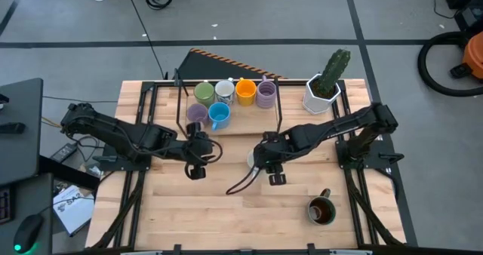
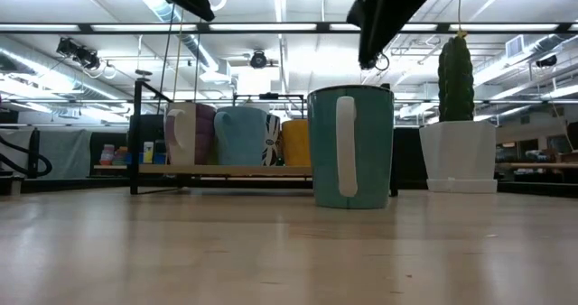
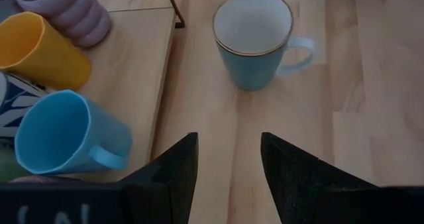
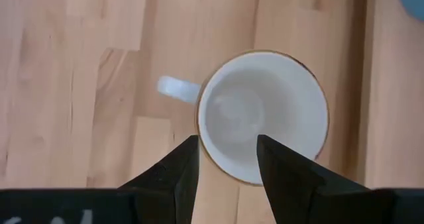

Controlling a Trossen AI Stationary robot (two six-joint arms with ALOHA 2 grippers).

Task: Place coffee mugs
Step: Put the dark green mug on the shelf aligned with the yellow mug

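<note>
Near the centre of the high view, right end effector (image 1: 273, 170) above a teal mug (image 4: 262, 115) with white inside and white handle, fingers apart, gripping nothing, one fingertip over the rim in the right wrist view. Same teal mug upright on the table (image 1: 226, 217), mid-frame in the low view, handle facing the camera. Left of centre in the high view, left end effector (image 1: 198, 164) also open and empty, hovering over bare wood just in front of the rack (image 1: 230, 129). On the rack, upper middle of the high view, a back row of green mug (image 1: 204, 93), white mug (image 1: 225, 90), orange mug (image 1: 245, 91) and lavender mug (image 1: 266, 94), with a second lavender mug (image 1: 197, 114) and a blue mug (image 1: 219, 115) in front. Dark brown mug (image 1: 321, 210) alone at lower right of the high view, well apart from the rest. White pot with cactus (image 1: 324, 87) at upper right, beside the rack. Fingertip and rim do not touch.
</note>
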